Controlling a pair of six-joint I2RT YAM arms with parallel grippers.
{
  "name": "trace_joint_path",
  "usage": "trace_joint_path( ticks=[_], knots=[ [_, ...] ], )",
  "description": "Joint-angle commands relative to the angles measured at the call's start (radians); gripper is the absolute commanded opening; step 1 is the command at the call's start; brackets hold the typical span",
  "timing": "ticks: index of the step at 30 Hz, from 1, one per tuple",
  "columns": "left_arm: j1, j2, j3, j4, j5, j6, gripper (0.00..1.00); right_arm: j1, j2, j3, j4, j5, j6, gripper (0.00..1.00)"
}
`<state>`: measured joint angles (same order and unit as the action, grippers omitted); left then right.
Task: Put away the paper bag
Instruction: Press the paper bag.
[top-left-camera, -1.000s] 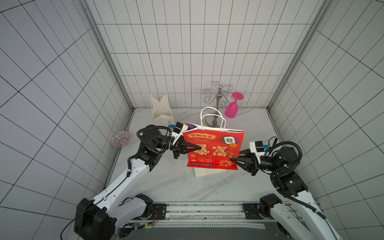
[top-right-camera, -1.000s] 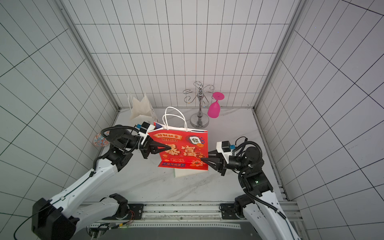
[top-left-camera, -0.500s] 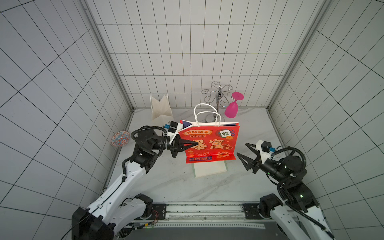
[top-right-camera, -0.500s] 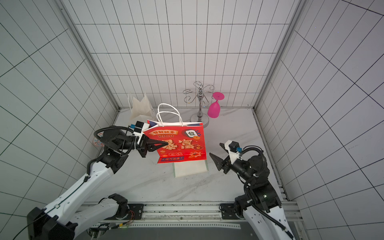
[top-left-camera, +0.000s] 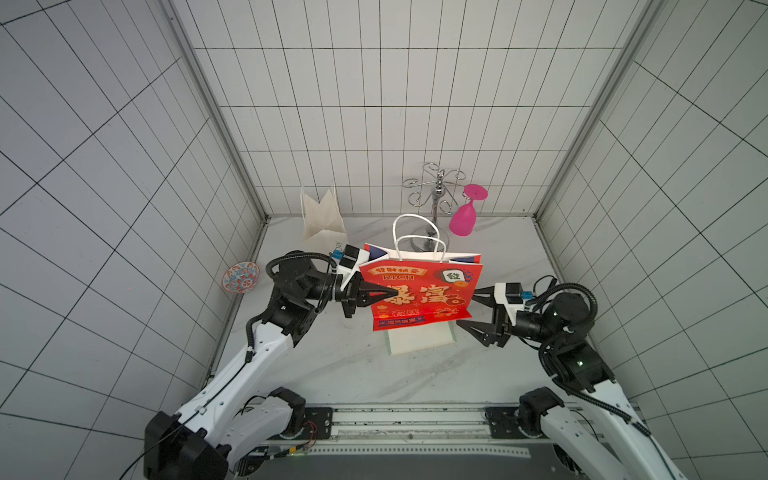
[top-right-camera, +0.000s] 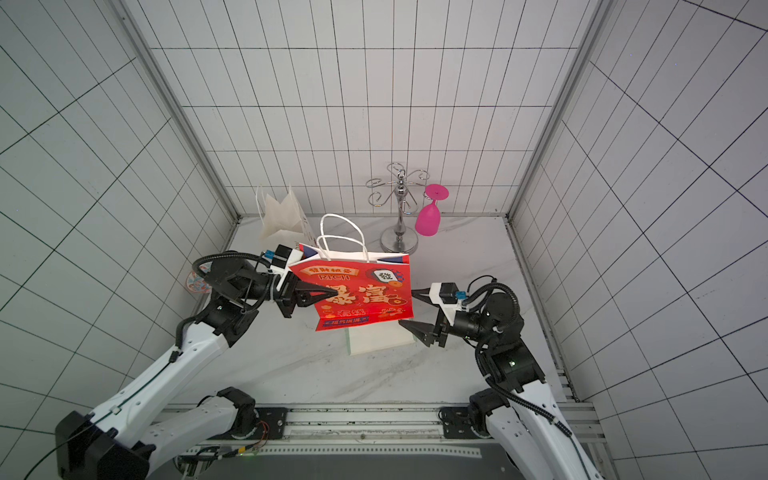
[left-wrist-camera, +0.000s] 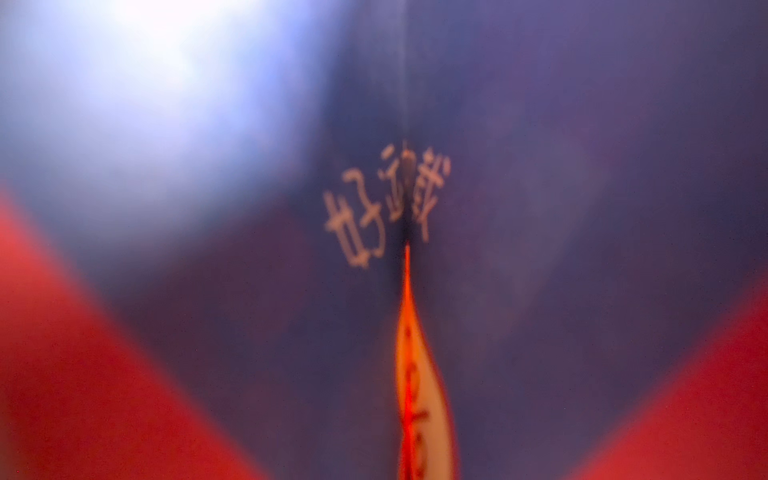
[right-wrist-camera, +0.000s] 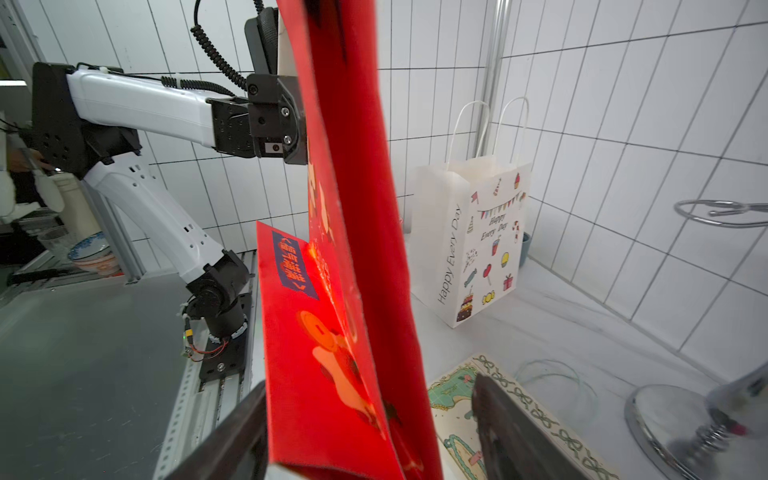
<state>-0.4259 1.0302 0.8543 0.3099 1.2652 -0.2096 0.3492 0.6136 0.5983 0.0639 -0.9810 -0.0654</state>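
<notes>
One robot arm holds a flattened red bag upright in the air above the middle of a marble table, with the bag's white handles pointing up.

My left claw is pressed together on the bag's left side crease and carries its whole weight. I judge that this side hold lets the paper hang flat instead of swinging open. The left wrist view shows only blurred blue and red paper close to the lens, so the top views are what show the pinch.

My right claw is spread wide, with one finger on each side of the bag's lower right edge. In the right wrist view the red edge runs down between my dark fingers. One finger may brush the paper, but I cannot tell. This claw holds nothing. It looks placed to close on that edge and steady the bag.

Directly below lies a folded bag, flat on the table, which I judge to be the stack this one joins. A white bag stands in the back corner.
</notes>
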Motion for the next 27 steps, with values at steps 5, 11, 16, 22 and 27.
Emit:
trace_joint_path(
  ticks=[5,11,16,22,27],
  knots=[
    [-0.021,0.011,0.031,-0.005,0.046,-0.031,0.0,0.03,0.034,-0.026,0.091,-0.097,-0.076,0.49],
    [-0.024,0.012,0.037,-0.005,0.044,-0.039,0.0,0.033,0.04,-0.022,0.111,-0.131,-0.07,0.22],
    [-0.023,0.01,0.034,-0.003,-0.014,-0.051,0.19,0.033,0.033,-0.016,0.103,-0.139,-0.07,0.0],
    [0.019,-0.052,-0.01,0.04,-0.168,-0.05,0.69,0.033,-0.038,-0.001,0.045,-0.072,-0.07,0.0],
    [0.087,-0.176,-0.106,0.068,-0.346,-0.019,0.8,0.033,-0.12,0.053,-0.143,0.135,-0.083,0.0]
  ],
)
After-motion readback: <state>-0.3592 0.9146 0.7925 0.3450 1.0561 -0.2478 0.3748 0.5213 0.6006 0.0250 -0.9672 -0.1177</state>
